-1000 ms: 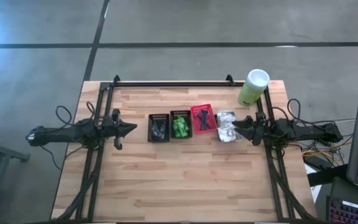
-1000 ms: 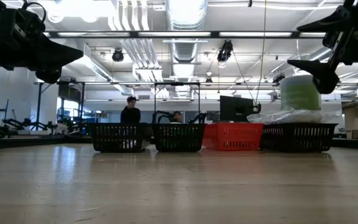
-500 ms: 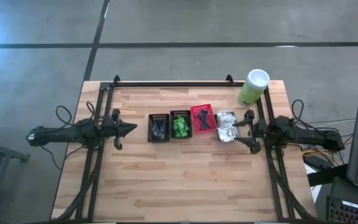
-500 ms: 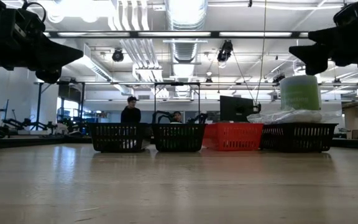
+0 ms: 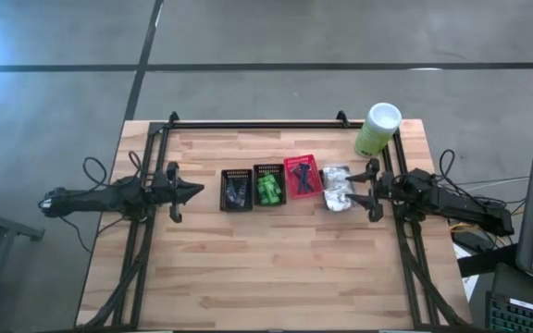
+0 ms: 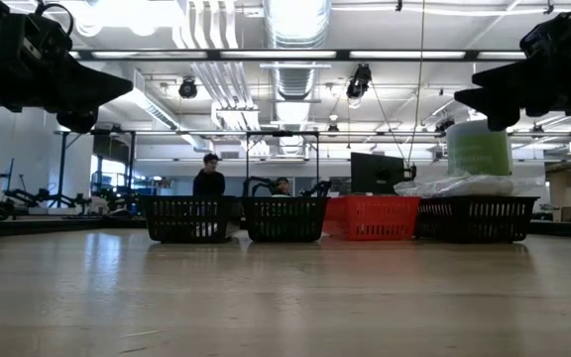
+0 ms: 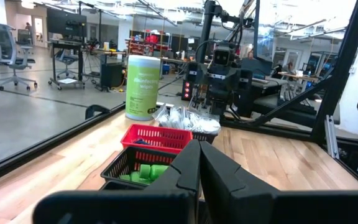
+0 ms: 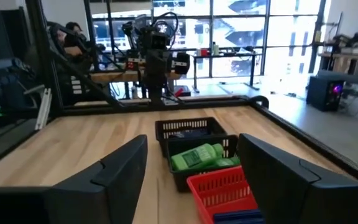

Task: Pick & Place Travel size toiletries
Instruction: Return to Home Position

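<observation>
Hovering just beside the white packets (image 5: 337, 187), right gripper (image 5: 370, 191) is spread and empty; left gripper (image 5: 195, 191) waits pressed together. Pull straight back, clear of their black basket (image 6: 476, 220).

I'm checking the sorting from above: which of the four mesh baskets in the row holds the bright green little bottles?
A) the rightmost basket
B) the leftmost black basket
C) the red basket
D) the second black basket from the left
D: the bright green little bottles lie in the second black mesh basket from the left, between the leftmost black mesh basket and the red mesh basket.
</observation>
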